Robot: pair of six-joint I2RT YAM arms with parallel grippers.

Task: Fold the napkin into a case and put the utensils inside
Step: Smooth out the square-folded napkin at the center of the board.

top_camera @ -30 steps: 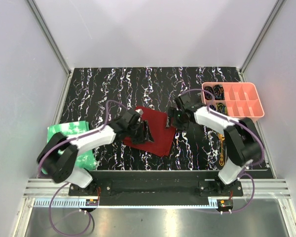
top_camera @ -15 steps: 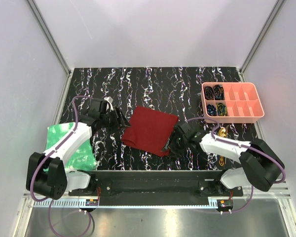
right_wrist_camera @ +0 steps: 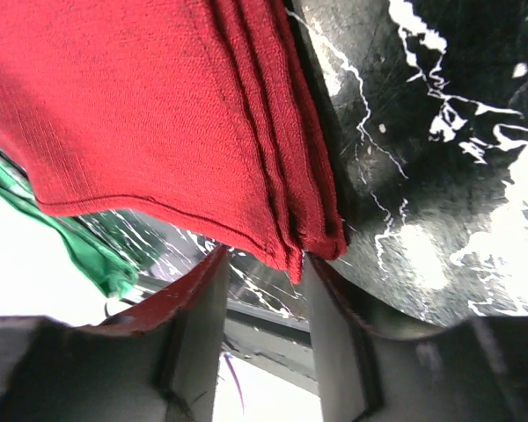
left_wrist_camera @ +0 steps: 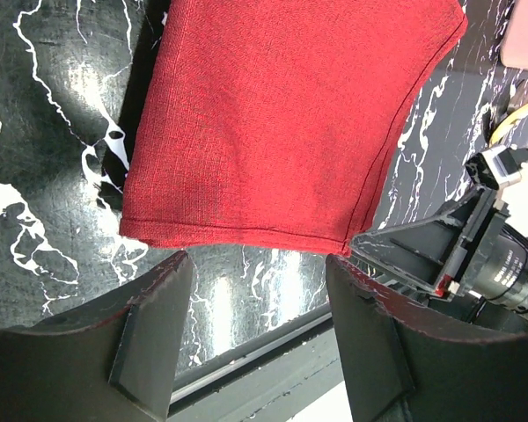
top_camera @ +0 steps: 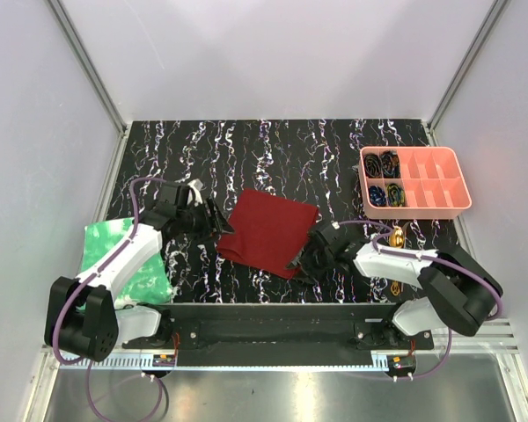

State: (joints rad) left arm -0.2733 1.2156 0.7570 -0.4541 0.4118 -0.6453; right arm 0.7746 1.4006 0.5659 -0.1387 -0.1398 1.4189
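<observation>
From above: pink plastic tray [top_camera: 462, 192] at the far right of the black, white-veined table [top_camera: 273, 145], divided into small rectangular compartments. Dark coiled items [top_camera: 383, 164] in the leftmost ones. Just in front of the tray, thin gold utensils [top_camera: 395, 236] lying on the table, partly hidden by the right arm. Mid-table, the napkin [top_camera: 268, 230]: dark red cloth folded to a rough square, flat and skewed to the table's edges. Just beside its left edge, the left gripper [top_camera: 218, 221], released and grasping nothing. At its near right corner, the right gripper [top_camera: 301, 262]. On the left, by the left arm, a crinkled bright green sheet [top_camera: 128, 264].

From the left wrist: matte, finely woven red cloth across the upper frame, stitched hem toward the camera, lying apart from the widely parted black fingers [left_wrist_camera: 150, 343]. Glossy table beneath, with bright glare.

From the right wrist: several stacked cloth layers showing along one edge, their corner lying between the dark fingers [right_wrist_camera: 198, 325]. Jaws partly apart astride that corner; impossible to tell whether pressing on it. Beyond the cloth, a sliver of the green sheet.
</observation>
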